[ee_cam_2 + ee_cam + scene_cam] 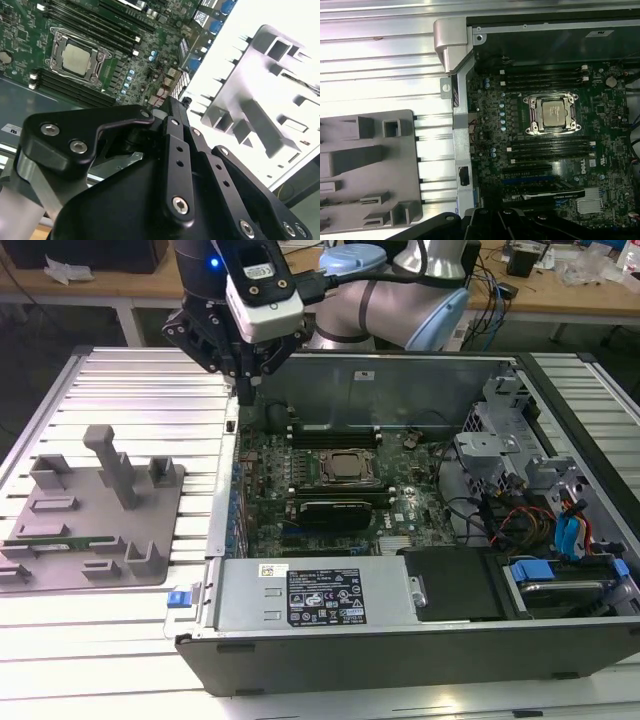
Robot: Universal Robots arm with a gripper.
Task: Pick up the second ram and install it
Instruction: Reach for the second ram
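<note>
Second ram not yet picked up
It lies in the grey fixture on the bench; the hand, closed on nothing, hovers over the computer case wall.

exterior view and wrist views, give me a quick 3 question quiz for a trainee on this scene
1. True or false: the gripper hangs over the power supply.
2. Where does the green ram stick lie? A) on the grey fixture plate B) in the gripper C) on the drive bay
3. Which part sits between the two banks of memory slots on the motherboard?
Key: 1 false, it hangs by the case's side wall, away from the power supply. 2 A. 3 the processor socket.
</note>
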